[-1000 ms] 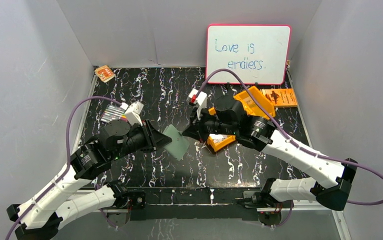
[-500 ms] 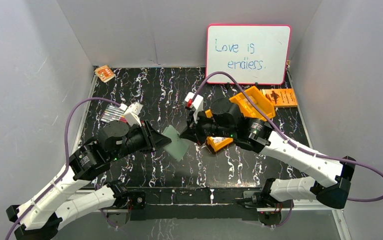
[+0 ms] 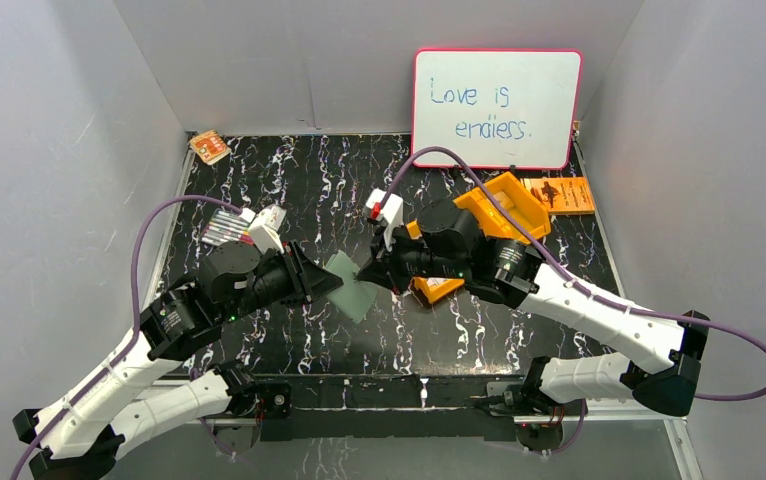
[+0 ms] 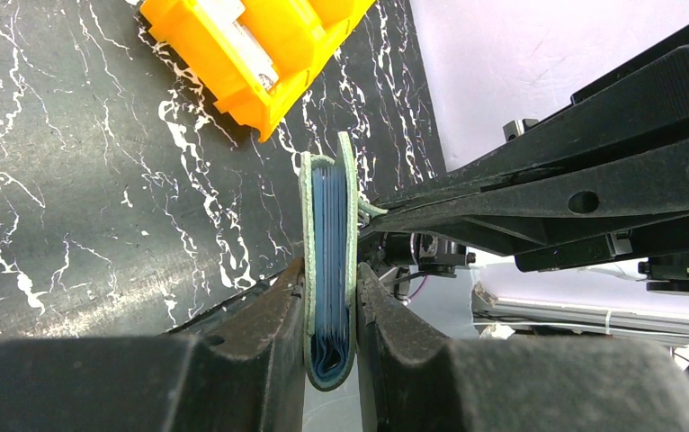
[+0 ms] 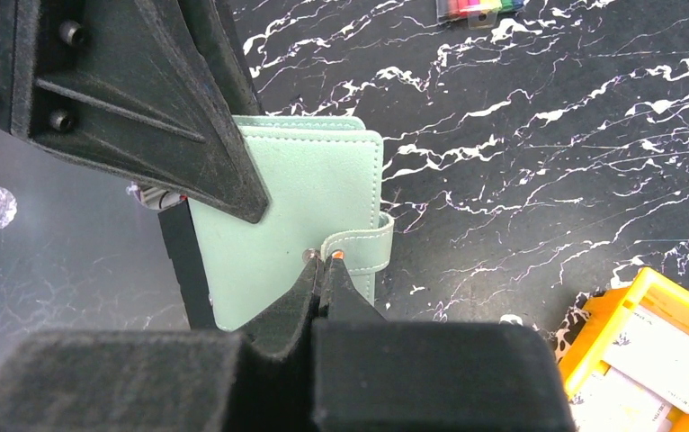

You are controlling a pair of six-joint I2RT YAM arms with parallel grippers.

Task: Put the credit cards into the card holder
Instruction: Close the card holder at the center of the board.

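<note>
Left gripper (image 4: 330,270) clamps the holder (image 4: 329,261) edge-up above the counter (image 3: 299,190), midway between side edges. It's soft and floppy, so grip near the spine. Right gripper (image 5: 323,264) looks pinched shut on the snap tab (image 5: 359,249), I think.

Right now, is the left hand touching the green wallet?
Touching. The left wrist view shows the left hand with its two fingers pressed against opposite sides of the wallet, with no gap on either side.
</note>
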